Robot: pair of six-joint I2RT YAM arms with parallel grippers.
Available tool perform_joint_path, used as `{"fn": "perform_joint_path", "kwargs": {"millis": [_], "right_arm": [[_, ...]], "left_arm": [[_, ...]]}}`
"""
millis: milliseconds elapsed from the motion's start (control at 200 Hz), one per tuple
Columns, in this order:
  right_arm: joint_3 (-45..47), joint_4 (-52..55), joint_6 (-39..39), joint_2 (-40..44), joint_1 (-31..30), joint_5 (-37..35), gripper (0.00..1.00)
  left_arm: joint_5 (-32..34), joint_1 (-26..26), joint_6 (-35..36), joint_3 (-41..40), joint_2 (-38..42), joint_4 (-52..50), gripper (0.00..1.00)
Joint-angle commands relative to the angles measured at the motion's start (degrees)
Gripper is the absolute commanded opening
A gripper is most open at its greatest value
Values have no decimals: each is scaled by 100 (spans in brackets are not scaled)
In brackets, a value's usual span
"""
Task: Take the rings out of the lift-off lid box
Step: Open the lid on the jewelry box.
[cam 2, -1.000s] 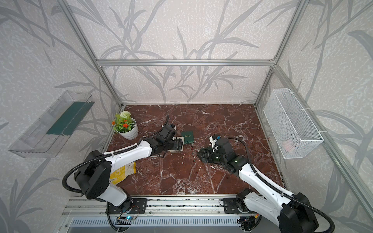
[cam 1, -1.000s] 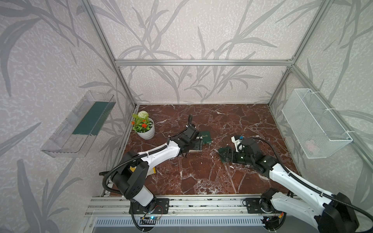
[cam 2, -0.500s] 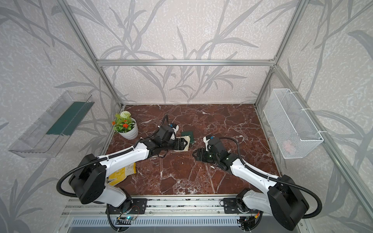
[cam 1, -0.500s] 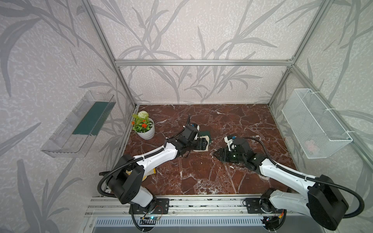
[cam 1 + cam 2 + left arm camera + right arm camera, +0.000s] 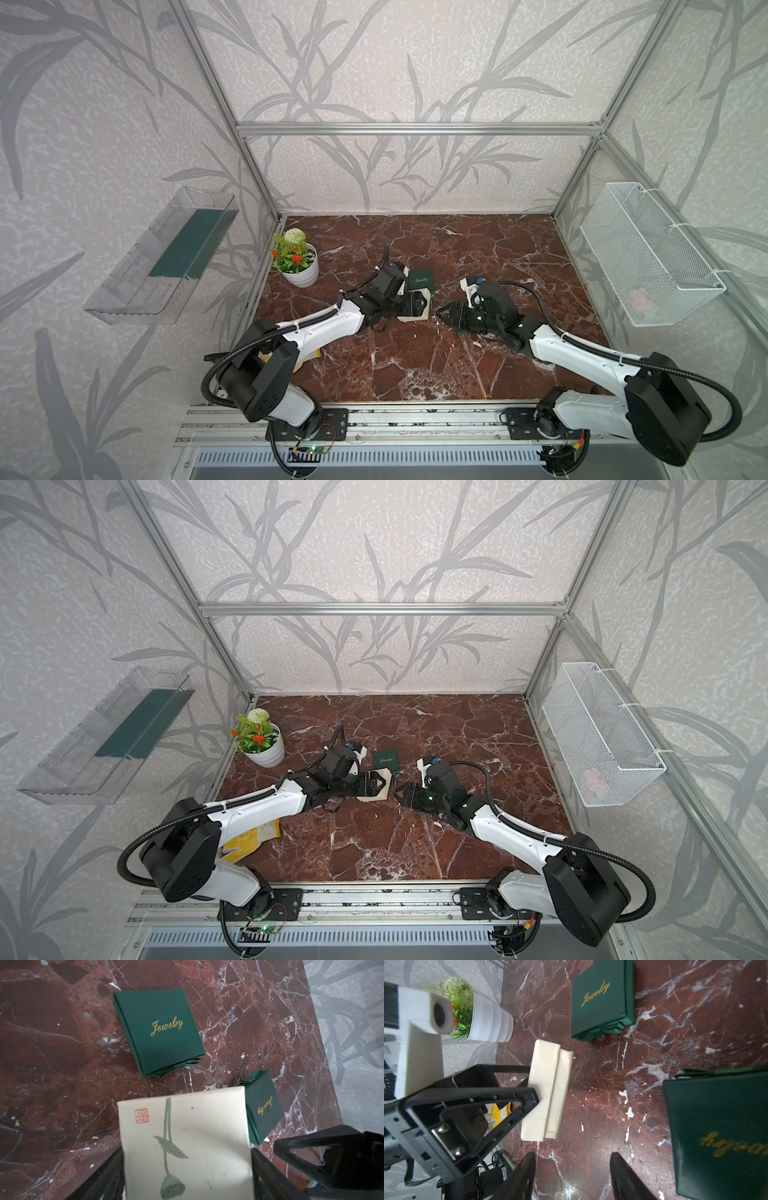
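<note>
My left gripper (image 5: 187, 1153) is shut on the lift-off lid box (image 5: 187, 1126), a cream box with a green lotus drawing. Its fingers (image 5: 529, 1095) clamp two opposite sides. In both top views the box (image 5: 413, 309) is held tilted on edge at mid-table, and the seam between lid and base (image 5: 556, 1088) shows. My right gripper (image 5: 572, 1156) is open with nothing between its fingers. It points at the box from the right, a short gap away (image 5: 442, 312). The lid is on and the rings are hidden.
A green "Jewelry" box (image 5: 422, 281) lies just behind the cream box. Another like it (image 5: 716, 1126) lies beside my right gripper. A white flower pot (image 5: 299, 266) stands at the back left, and a yellow glove (image 5: 249, 841) lies under my left arm. A wire basket (image 5: 648, 257) and a clear shelf (image 5: 166, 262) hang on the walls.
My right arm has swung left, away from the green box and toward the cream box, and its jaws have narrowed. My left gripper has moved the cream box slightly right and tipped it.
</note>
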State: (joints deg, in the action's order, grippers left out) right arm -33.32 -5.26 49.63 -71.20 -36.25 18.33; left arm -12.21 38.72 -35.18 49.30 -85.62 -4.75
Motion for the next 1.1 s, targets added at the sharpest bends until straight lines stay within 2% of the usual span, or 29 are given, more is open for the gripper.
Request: {"fn": "perform_joint_path", "kwargs": {"millis": [0, 245, 360, 1095], "right_arm": [[-3, -160, 96, -111, -65, -111, 58], [-25, -257, 170, -338, -180, -168, 57], [-42, -298, 210, -375, -209, -188, 53], [-183, -226, 198, -556, -321, -286, 53]], "left_arm": [[-77, 51, -161, -111, 260, 200, 83], [-65, 118, -201, -148, 271, 251, 83], [-80, 147, -225, -125, 207, 264, 83], [-299, 280, -288, -193, 212, 475, 81]]}}
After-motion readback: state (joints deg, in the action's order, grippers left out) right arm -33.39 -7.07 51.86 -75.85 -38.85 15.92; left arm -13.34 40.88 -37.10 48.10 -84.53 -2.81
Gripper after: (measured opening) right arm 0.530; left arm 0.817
